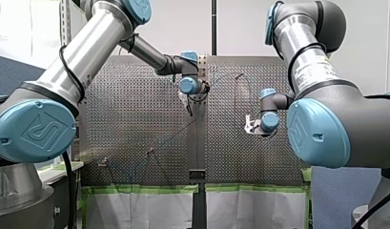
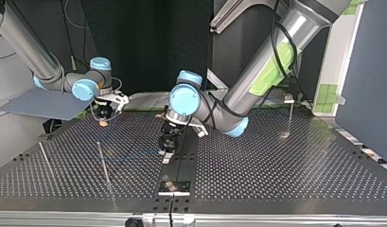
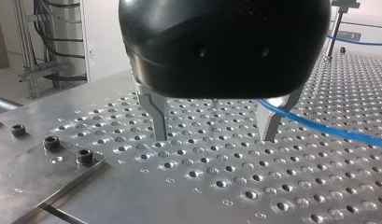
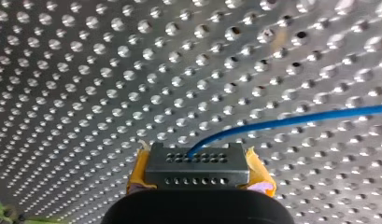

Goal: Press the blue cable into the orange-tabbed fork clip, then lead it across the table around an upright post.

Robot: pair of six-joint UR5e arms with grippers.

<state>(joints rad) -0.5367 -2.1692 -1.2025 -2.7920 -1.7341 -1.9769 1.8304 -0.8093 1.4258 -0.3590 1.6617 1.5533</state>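
The blue cable (image 4: 291, 121) comes out from between the yellow pads (image 4: 137, 170) of my right gripper (image 4: 197, 161), which is shut on its end high above the perforated table. At the top view's left that gripper (image 2: 103, 121) hangs high near the table's far edge. From there the cable (image 2: 134, 157) goes down to the table and runs to my left gripper (image 2: 166, 149) at the middle. My left gripper (image 3: 215, 128) is open, its metal fingers (image 3: 158, 119) just above the plate. The cable (image 3: 328, 128) passes along one finger's side. I cannot pick out the orange-tabbed clip with certainty.
Two thin upright posts (image 2: 103, 163) (image 2: 44, 158) stand at the top view's near left. A third post (image 2: 290, 116) stands at its far right. A small bracket (image 2: 173, 187) sits on the table's centre seam. Bolt heads (image 3: 51, 142) on a plate lie beside my left gripper.
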